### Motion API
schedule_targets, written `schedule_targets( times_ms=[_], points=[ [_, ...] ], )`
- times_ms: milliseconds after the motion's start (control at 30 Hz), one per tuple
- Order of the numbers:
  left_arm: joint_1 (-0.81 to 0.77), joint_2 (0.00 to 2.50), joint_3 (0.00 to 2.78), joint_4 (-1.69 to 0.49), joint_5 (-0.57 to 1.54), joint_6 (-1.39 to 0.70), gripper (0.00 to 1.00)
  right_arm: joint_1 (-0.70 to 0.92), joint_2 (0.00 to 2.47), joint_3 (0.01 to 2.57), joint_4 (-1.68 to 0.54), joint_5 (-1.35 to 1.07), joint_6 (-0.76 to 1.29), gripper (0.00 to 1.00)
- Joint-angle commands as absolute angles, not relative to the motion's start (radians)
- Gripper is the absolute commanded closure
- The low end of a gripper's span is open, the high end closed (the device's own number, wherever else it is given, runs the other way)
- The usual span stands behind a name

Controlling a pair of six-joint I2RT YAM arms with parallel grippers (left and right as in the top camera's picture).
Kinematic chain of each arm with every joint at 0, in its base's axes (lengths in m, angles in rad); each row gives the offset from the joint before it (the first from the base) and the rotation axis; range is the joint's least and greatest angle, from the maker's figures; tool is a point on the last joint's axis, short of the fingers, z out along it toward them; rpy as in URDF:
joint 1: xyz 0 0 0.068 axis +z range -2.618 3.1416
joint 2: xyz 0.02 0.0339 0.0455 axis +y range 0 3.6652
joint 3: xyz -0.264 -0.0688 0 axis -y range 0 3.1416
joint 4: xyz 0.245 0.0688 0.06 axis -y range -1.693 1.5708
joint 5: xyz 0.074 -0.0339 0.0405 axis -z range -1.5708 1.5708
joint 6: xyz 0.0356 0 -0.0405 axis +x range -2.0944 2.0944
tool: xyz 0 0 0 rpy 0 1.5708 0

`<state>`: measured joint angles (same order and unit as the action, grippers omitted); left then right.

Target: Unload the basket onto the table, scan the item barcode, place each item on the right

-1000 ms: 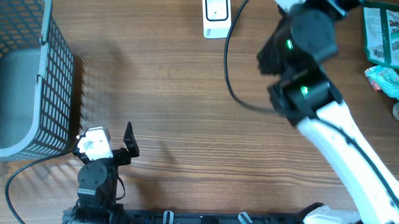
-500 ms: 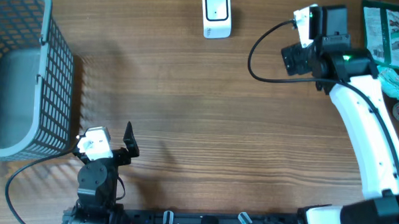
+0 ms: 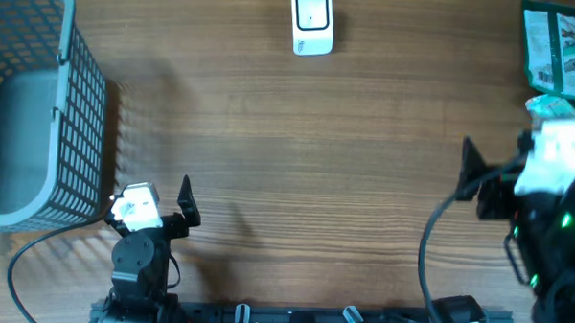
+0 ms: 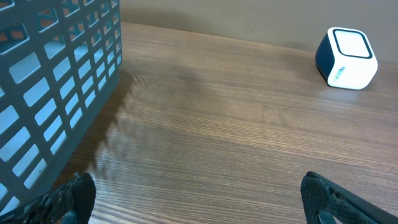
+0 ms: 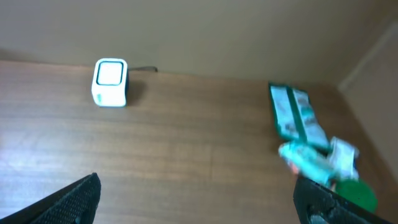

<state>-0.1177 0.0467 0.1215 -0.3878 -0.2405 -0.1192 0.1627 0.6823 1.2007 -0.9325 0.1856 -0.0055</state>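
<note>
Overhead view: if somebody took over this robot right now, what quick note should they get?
The left gripper is open and empty, beside the basket.
The right gripper is open and empty, on the right side near the items.
The scanner stands at the far edge, middle. The green packet, crumpled packet and green round thing lie in the far right corner.
Done: nothing picked up or scanned yet.
Left: grasp one item, probably with the right gripper, and show its barcode to the scanner.
</note>
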Motion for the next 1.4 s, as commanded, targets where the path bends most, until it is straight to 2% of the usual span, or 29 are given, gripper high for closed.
schedule_targets(
  times_ms=[0,300,467,600,867,1000,1367],
  points=[
    [-0.12,0.039,0.117,-0.384,-0.236,-0.136,0.0,0.165,0.447,1.092,-0.86,0.255,0.167,0.0],
    [-0.12,0.039,0.117,-0.384,-0.236,-0.136,0.0,0.165,0.087,1.047,-0.83,0.296,0.29,0.0],
    [-0.12,0.039,0.117,-0.384,-0.236,-0.136,0.0,0.163,0.01,0.875,-0.746,0.374,0.422,0.0],
    [-0.12,0.039,0.117,-0.384,-0.236,-0.136,0.0,0.163,0.006,0.667,-0.533,0.311,0.429,0.0],
    [-0.12,0.039,0.117,-0.384,-0.236,-0.136,0.0,0.163,0.007,0.118,-0.017,0.332,0.635,0.0],
    [-0.12,0.039,0.117,-0.384,-0.236,-0.136,0.0,0.163,0.007,0.032,-0.03,0.402,0.719,0.0],
    [-0.12,0.039,0.117,-0.384,-0.236,-0.136,0.0,0.163,0.084,0.03,-0.024,0.395,0.684,0.0]
  ],
)
